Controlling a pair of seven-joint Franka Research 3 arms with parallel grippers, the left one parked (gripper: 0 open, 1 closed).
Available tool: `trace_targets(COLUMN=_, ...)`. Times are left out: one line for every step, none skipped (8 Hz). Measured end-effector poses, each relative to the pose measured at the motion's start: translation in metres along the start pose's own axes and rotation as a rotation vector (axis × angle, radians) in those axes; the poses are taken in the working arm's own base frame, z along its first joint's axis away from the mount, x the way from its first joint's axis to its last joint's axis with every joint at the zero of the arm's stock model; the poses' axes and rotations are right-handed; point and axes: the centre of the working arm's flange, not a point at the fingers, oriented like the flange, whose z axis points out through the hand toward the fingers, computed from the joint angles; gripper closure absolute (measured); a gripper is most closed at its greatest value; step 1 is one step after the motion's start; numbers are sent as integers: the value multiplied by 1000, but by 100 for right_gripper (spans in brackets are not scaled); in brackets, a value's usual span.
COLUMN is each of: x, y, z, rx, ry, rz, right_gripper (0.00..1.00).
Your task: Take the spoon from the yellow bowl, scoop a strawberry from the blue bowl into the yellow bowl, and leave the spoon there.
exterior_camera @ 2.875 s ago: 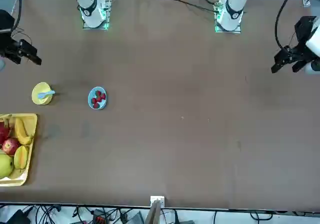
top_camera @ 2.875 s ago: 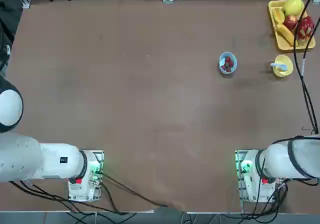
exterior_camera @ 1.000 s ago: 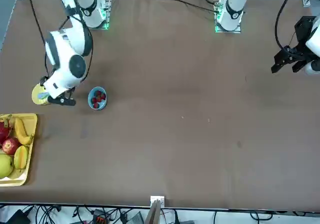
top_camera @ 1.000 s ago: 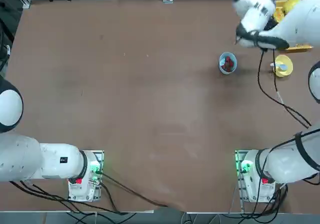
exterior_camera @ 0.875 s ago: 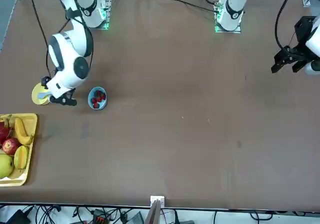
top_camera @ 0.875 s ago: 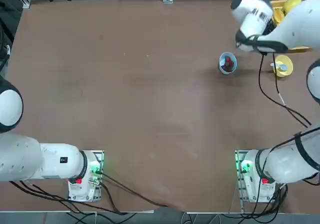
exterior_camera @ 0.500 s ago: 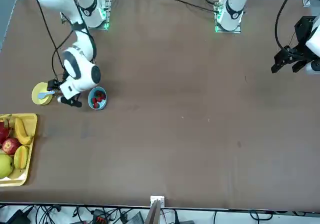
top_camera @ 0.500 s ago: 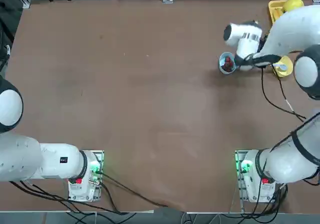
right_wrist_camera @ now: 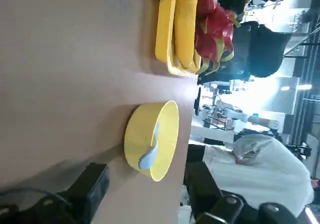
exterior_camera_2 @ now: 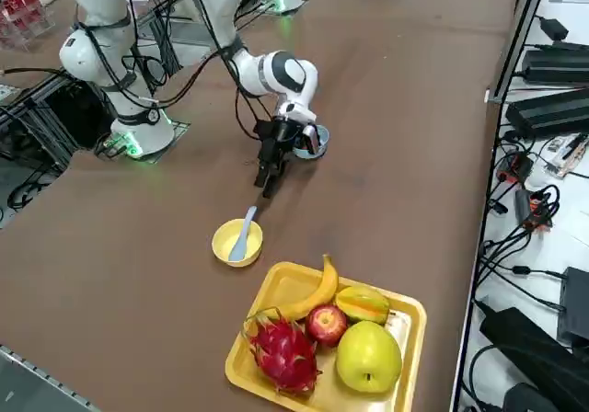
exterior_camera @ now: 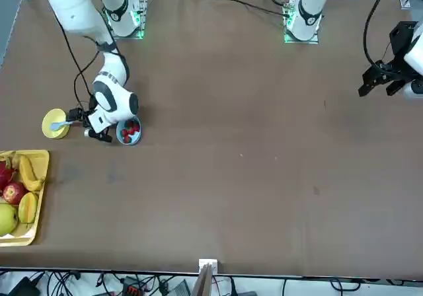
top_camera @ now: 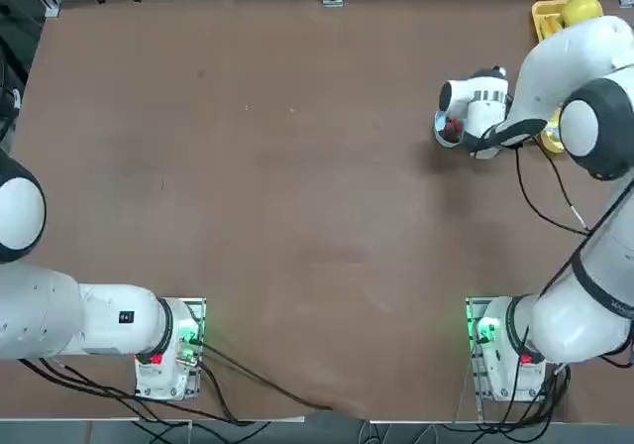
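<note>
The black two-finger right gripper (exterior_camera_2: 267,175) is hovering unclenched and empty, its fingers spread toward the small round yellow bowl (exterior_camera_2: 237,243). Inside it the pale blue spoon (exterior_camera_2: 243,234) is leaning; red strawberries (exterior_camera: 130,131) are sitting, seemingly several, in the round light blue bowl (exterior_camera: 123,137).

To the right of the right gripper's (exterior_camera_2: 267,188) fingers (right_wrist_camera: 93,186), a bowl (exterior_camera_2: 221,246) on the desk (exterior_camera_2: 166,292) holds a spoon (exterior_camera_2: 240,242) (handle over the rim); farther right, a tray (exterior_camera_2: 416,343) of fruit (exterior_camera_2: 368,357); to their left, strawberries (exterior_camera: 125,137) in another bowl (exterior_camera_2: 316,151).
</note>
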Motion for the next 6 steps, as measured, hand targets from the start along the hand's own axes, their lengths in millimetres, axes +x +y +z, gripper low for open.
trace_targets(x=-2, y=-5, z=7, rx=-16, ry=-7, rz=-6, right_gripper=9)
trace_targets(x=-4, y=-7, z=14, rx=-33, ry=-14, rz=-9, right_gripper=12)
trace_targets(x=-5, y=-8, z=22, rx=-48, ry=-25, rz=-11, right_gripper=13)
trace_targets(x=-6, y=-9, z=29, rx=-67, ry=-30, rz=-17, right_gripper=13)
trace_targets(x=-6, y=-11, z=33, rx=-83, ry=-31, rz=-18, right_gripper=13)
trace_targets(x=-5, y=-14, z=35, rx=-90, ry=-29, rz=-14, right_gripper=14)
